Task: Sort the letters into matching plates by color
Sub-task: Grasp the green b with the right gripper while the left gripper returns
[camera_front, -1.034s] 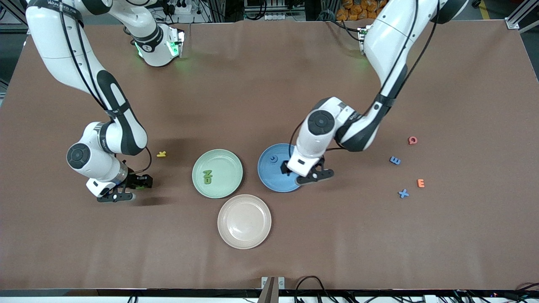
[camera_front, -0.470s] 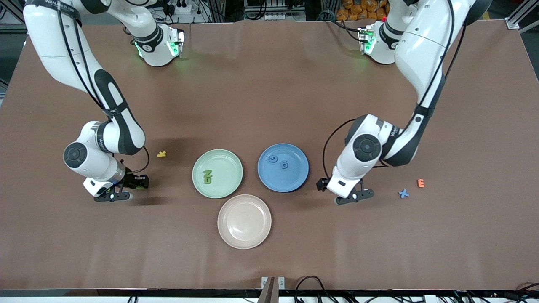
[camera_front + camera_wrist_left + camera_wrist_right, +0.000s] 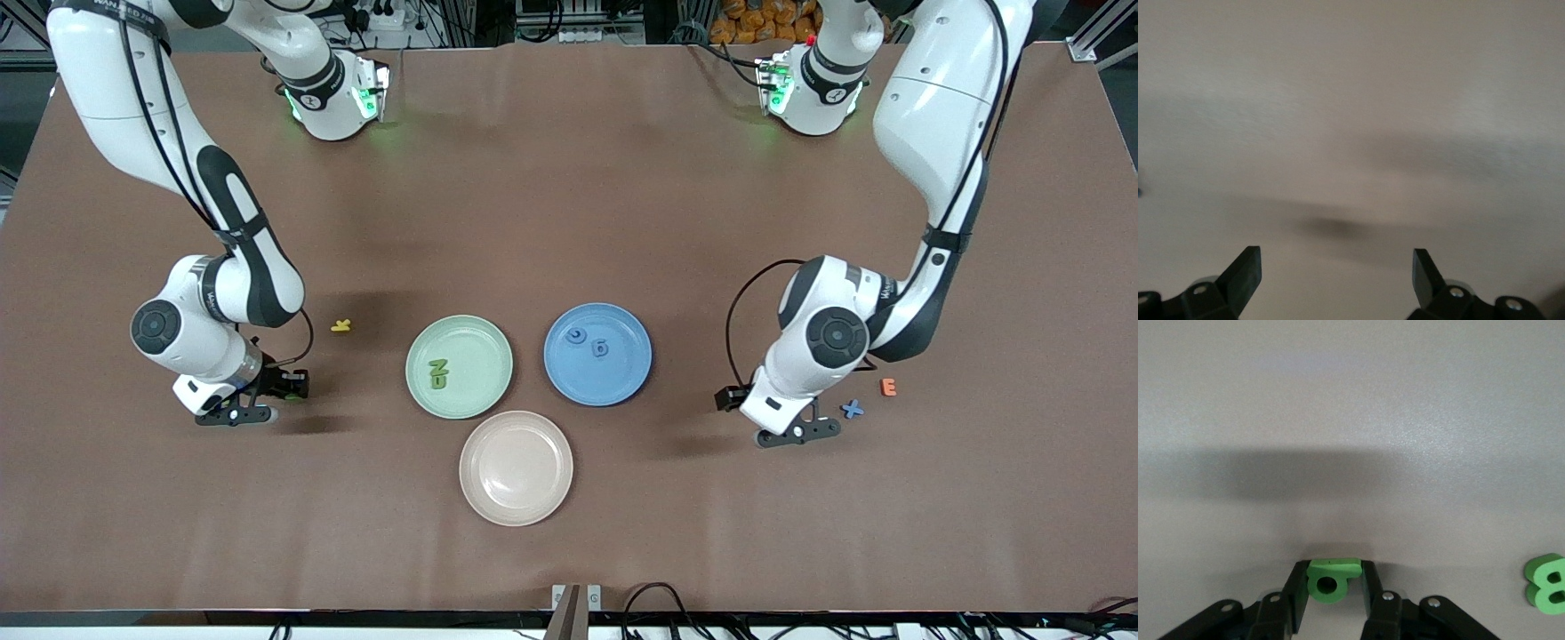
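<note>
My right gripper (image 3: 263, 402) is low over the table toward the right arm's end, and its fingers press both sides of a green letter (image 3: 1331, 579). Another green letter (image 3: 1546, 583) lies close by. The mint green plate (image 3: 471, 342) holds two green letters (image 3: 438, 374). Two blue letters (image 3: 589, 341) lie in the blue plate (image 3: 613, 378). My left gripper (image 3: 800, 431) is open over bare table, beside a blue X (image 3: 853, 409) and an orange E (image 3: 888, 387). Nothing is between its fingers (image 3: 1248, 267).
The beige-pink plate (image 3: 516, 468) holds nothing and lies nearer the front camera than the other two plates. A yellow letter (image 3: 340, 325) lies between the right arm and the green plate.
My left gripper has swung away from the blue plate toward the left arm's end, to beside the blue X. The right gripper's fingers have shut onto the green letter.
</note>
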Robot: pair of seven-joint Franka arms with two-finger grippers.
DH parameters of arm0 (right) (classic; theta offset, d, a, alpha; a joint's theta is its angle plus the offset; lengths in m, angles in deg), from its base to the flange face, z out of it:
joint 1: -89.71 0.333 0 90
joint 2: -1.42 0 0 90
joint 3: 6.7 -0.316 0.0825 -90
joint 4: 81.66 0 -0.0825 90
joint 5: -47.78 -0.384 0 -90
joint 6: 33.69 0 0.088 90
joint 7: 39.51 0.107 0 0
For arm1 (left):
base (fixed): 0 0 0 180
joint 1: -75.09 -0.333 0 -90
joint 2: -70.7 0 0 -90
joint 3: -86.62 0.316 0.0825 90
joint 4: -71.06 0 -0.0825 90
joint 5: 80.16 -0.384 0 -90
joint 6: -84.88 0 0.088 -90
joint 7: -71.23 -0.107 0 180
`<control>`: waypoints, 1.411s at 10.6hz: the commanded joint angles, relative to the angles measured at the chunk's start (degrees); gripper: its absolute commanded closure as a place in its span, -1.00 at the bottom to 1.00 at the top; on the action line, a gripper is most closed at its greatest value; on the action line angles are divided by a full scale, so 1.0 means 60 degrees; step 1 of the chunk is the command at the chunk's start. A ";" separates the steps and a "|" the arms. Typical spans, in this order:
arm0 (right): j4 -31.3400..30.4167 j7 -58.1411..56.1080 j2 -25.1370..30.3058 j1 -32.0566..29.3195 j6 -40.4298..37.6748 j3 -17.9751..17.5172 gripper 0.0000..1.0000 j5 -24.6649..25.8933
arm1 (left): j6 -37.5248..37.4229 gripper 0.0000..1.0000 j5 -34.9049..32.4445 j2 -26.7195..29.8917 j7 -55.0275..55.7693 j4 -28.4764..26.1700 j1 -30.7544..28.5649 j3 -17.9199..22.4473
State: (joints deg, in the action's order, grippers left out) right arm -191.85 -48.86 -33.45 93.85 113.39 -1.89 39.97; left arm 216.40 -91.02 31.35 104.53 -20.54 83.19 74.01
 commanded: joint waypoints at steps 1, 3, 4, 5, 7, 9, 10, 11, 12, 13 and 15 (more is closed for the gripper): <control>-0.0223 -0.0010 0.0054 -0.0076 0.0082 -0.0070 0.31 -0.0030 | -0.0474 -1.00 -0.0212 0.0157 -0.1034 -0.0084 -0.0935 -0.0096; -0.0208 -0.0010 0.0083 -0.0061 0.0038 -0.0084 0.35 -0.0016 | -0.0519 -1.00 -0.0095 0.0186 -0.1682 -0.0186 -0.1800 -0.0228; -0.0193 -0.0010 0.0171 -0.0032 -0.0020 -0.0070 0.35 -0.0001 | -0.0519 -1.00 -0.0065 0.0201 -0.1625 -0.0215 -0.1861 -0.0214; -0.0193 0.0019 0.0302 -0.0003 -0.0093 -0.0070 0.35 -0.0001 | -0.0519 -1.00 -0.0051 0.0201 -0.1552 -0.0245 -0.1905 -0.0199; -0.0193 0.0092 0.0566 0.0143 -0.0503 -0.0070 0.36 -0.0016 | -0.0519 -1.00 -0.0065 0.0143 -0.1492 -0.0348 -0.2227 -0.0170; -0.0193 0.0136 0.0742 0.0217 -0.0781 -0.0070 0.36 -0.0059 | -0.0461 -1.00 -0.0065 0.0099 -0.1434 -0.0362 -0.2403 -0.0141; -0.0193 0.0398 0.0772 0.0333 -0.0841 -0.0070 0.36 -0.0074 | -0.0432 -1.00 -0.0065 0.0084 -0.1434 -0.0348 -0.2549 -0.0140; -0.0193 0.0777 0.0830 0.0523 -0.0856 -0.0070 0.36 -0.0074 | -0.0272 -1.00 -0.0080 -0.0003 -0.1434 -0.0348 -0.2623 -0.0126; -0.0193 0.1173 0.0860 0.0699 -0.0856 -0.0084 0.36 -0.0074 | -0.0053 -1.00 -0.0080 -0.0106 -0.1405 -0.0348 -0.2638 -0.0111; -0.0179 0.1525 0.0874 0.0860 -0.0856 -0.0084 0.36 -0.0089 | 0.0138 -1.00 -0.0094 -0.0194 -0.1346 -0.0362 -0.2638 -0.0097; -0.0149 0.2330 0.0875 0.1270 -0.0856 -0.0084 0.36 -0.0104 | 0.0300 -1.00 -0.0109 -0.0326 -0.1244 -0.0362 -0.2682 -0.0038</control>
State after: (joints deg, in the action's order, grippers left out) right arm -191.79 -39.86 -29.84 99.21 108.79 -2.41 39.92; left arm 216.44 -91.02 30.26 95.21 -22.38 67.36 73.59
